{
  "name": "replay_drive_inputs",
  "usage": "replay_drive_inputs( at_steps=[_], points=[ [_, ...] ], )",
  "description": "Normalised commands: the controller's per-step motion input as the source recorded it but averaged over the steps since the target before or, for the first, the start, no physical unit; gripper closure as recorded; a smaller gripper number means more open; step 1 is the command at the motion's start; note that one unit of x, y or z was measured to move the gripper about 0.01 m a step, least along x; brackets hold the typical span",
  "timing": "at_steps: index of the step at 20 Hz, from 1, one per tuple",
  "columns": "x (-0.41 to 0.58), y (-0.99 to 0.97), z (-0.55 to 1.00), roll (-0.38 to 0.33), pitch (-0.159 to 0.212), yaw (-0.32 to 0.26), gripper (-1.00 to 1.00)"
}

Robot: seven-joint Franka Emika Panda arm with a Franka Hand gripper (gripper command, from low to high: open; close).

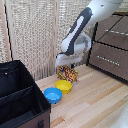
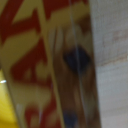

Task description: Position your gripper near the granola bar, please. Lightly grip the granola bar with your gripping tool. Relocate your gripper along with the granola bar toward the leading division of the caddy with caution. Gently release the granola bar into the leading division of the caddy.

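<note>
The granola bar point(image 1: 68, 74), a red, yellow and orange packet, stands upright against the pale curtain, just behind the yellow bowl point(image 1: 64, 86). My gripper point(image 1: 68, 65) comes down onto its top edge, and a dark finger shows below the white head. In the wrist view the granola bar point(image 2: 35, 55) fills the picture as a blur, with a dark blue blob over it. The jaws are open and are not pressing on the packet. The black caddy point(image 1: 30, 91) stands at the exterior view's left, its nearest compartment point(image 1: 19, 106) bounded by a black divider.
A blue bowl point(image 1: 52, 95) sits on the wooden table beside the yellow bowl, between the packet and the caddy. A dark wooden drawer cabinet point(image 1: 111, 47) stands at the exterior view's right. The curtain point(image 1: 35, 35) runs behind everything.
</note>
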Motion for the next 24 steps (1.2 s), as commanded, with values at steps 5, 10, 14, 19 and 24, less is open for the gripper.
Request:
replay_drive_inputs(
  at_steps=[5, 10, 14, 19, 24],
  points=[
    [0.159, -0.01, 0.01, -0.001, 0.035, -0.006, 1.00],
    [-0.017, 0.04, 0.00, 0.000, 0.020, -0.052, 1.00],
    [0.000, 0.06, -0.01, 0.000, 0.016, 0.000, 1.00],
    [0.122, 0.01, 0.14, 0.014, 0.018, -0.031, 1.00],
    [0.162, 0.00, 0.73, 0.052, 0.021, -0.157, 1.00]
  ],
)
